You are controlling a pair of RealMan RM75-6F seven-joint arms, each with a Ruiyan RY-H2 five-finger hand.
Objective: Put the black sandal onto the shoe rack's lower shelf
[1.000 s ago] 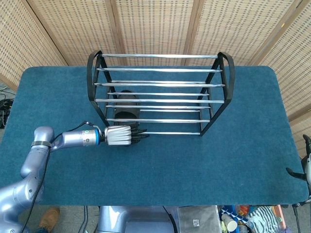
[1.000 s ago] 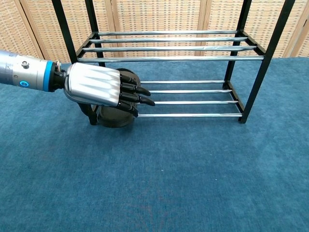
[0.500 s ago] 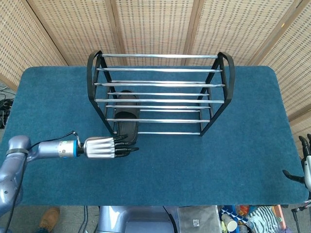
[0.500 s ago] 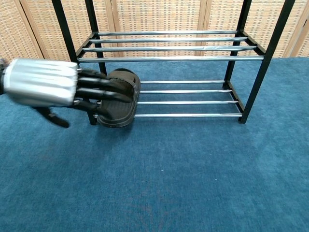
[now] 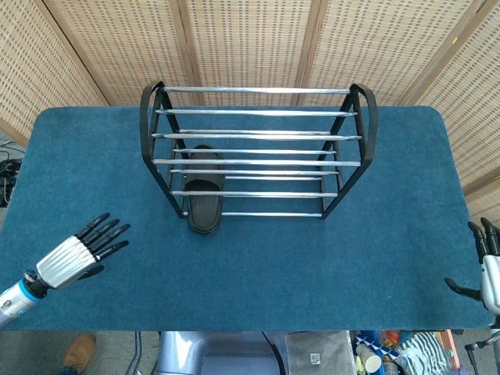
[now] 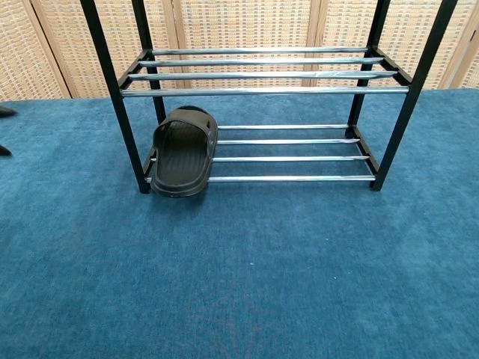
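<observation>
The black sandal lies on the lower shelf of the shoe rack, at its left end, with the heel poking out past the front rail. My left hand hovers over the table's near-left corner, far from the sandal, fingers spread and holding nothing. In the chest view only dark fingertips show at the left edge. My right hand hangs past the table's right edge, fingers apart and empty.
The rack is black-framed with chrome rails and stands mid-table on blue carpet-like cloth. Woven screens stand behind the table. Clutter lies on the floor below the table's near edge.
My left hand has let go of the sandal and drawn back to the near-left corner, spreading its fingers. The sandal stays on the lower shelf. The right hand barely shifted.
</observation>
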